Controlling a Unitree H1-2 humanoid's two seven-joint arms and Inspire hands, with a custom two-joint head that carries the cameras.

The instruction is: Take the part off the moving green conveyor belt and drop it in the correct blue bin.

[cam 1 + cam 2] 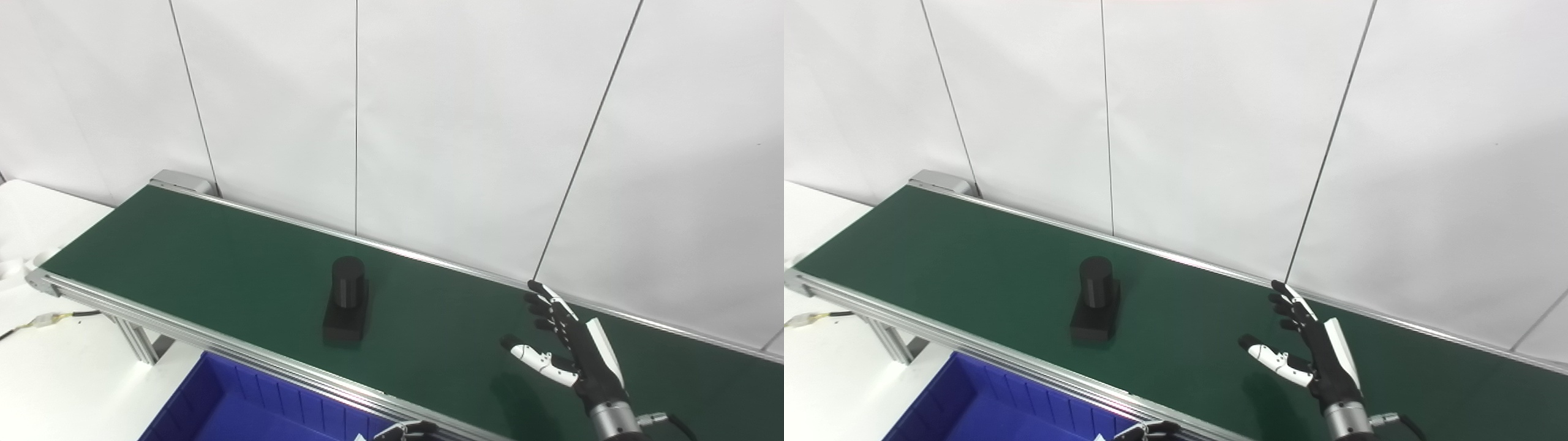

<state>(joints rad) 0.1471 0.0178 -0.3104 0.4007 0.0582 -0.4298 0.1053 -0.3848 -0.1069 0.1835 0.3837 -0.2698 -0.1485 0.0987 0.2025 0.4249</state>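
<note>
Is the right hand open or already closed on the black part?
Open. The right hand hovers over the green belt with fingers spread and thumb out, holding nothing; the black part stands apart on the belt, untouched.

One black part [346,300] sits mid-frame on one green conveyor belt [184,251]. One blue bin [245,407] shows at the bottom edge. Two hands: the right hand [569,346] at lower right, the left hand [407,431] barely visible at the bottom edge.

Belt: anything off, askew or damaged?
Nothing stands out. The black part stands upright on the green conveyor belt, unspilled and untouched. The right hand is over the belt, open, apart from the part. The blue bin sits below the near rail. Only the left hand's fingertips show.
</note>
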